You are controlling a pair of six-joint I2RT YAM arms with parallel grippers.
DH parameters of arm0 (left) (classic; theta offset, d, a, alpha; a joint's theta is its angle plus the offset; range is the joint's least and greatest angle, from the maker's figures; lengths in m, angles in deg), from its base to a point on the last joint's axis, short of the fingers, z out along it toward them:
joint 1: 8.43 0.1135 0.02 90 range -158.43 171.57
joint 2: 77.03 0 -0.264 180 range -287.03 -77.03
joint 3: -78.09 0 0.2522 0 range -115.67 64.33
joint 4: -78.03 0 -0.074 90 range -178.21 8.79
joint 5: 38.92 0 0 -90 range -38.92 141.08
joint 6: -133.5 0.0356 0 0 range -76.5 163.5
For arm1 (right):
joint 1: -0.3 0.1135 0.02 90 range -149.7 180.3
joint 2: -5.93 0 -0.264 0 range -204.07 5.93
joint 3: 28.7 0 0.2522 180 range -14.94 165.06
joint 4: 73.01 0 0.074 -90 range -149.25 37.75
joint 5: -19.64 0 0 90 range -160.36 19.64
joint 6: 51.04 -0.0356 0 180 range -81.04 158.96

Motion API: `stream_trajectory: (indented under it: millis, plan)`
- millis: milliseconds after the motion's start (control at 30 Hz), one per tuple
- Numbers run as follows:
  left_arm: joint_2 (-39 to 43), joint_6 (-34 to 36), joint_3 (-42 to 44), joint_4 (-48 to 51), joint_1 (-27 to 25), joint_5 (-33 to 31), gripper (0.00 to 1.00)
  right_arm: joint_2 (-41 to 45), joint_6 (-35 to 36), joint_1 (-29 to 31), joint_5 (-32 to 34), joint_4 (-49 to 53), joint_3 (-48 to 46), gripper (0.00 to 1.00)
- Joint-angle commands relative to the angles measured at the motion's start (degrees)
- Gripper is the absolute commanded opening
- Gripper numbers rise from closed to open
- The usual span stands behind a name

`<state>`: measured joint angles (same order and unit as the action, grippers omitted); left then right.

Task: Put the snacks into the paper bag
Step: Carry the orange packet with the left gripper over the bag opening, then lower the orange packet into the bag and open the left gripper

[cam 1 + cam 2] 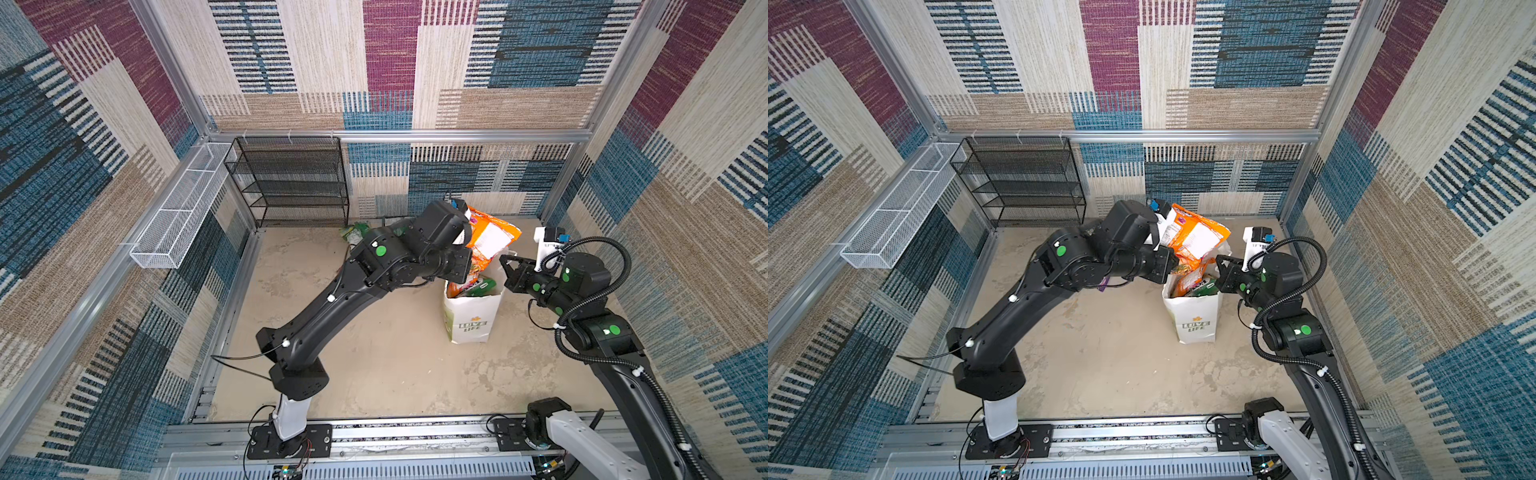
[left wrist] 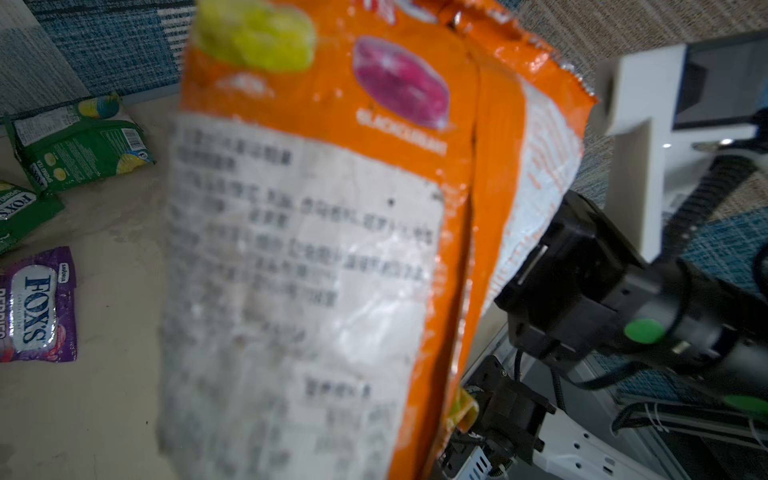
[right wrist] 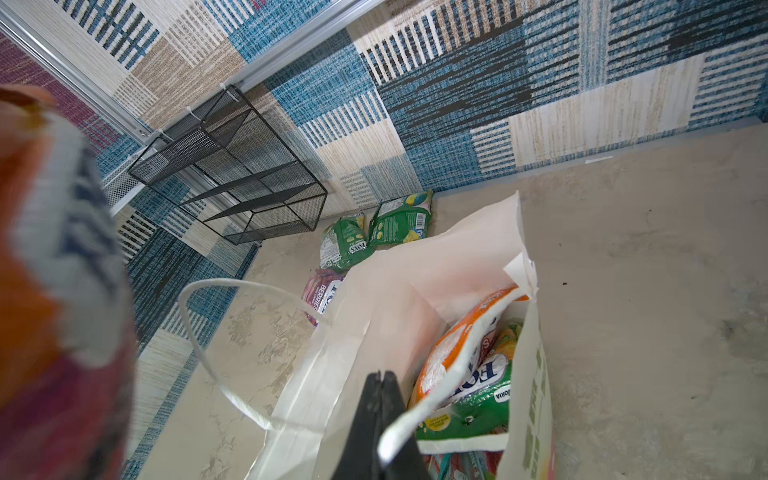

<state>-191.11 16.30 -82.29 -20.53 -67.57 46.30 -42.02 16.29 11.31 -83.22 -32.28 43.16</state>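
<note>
paper bag [image 1: 469, 320] upright, several packets [image 3: 465, 374] already inside | my right pincer [image 1: 508, 266] pressed together at its right rim, hold on the paper unclear | my left pincer [image 1: 1174, 268] pinching orange packet [image 1: 492, 239] above the mouth | still to go: two green packets [image 3: 399, 220], one purple packet [image 2: 39, 305], lying left of the bag, toward the back

In both top views, looking down from high above the front rail [image 1: 415, 434], facing the back wall [image 1: 386, 174], far enough to take in the whole floor [image 1: 374, 365] and the paper bag [image 1: 469, 309]; nearly the same picture twice. From the left wrist, very near the orange packet [image 2: 316, 249], filling most of the frame. From the right wrist, close above the bag's open mouth, facing the black mesh shelf [image 3: 232, 174]. Shared by both wrist views: green packets [image 2: 83, 145] and a purple packet [image 2: 39, 305] on the floor.
</note>
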Motion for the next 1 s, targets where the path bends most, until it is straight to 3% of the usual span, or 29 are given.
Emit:
stream_trajectory:
  millis: [0,433,600,800,967]
  plan:
    - [-4.11,1.91,-3.99,2.33,-0.11,-2.79,0.00,0.64,-0.19,0.07,0.55,-0.20,0.60,0.01]
    - [-10.00,1.64,-2.57,2.42,-2.28,-7.12,0.01,1.20,0.44,0.09,1.82,0.47,0.65,0.01]
    - [-10.37,1.46,-2.26,2.39,-3.51,-7.81,0.21,1.27,0.25,0.07,1.37,0.02,0.08,0.01]
    - [-9.75,2.07,-4.88,2.43,-4.74,-7.14,0.56,1.58,0.35,0.07,1.65,0.37,0.24,0.01]
    - [-8.68,2.58,-7.98,2.29,-5.29,-3.83,0.71,1.68,0.44,0.09,1.70,0.55,0.43,0.01]
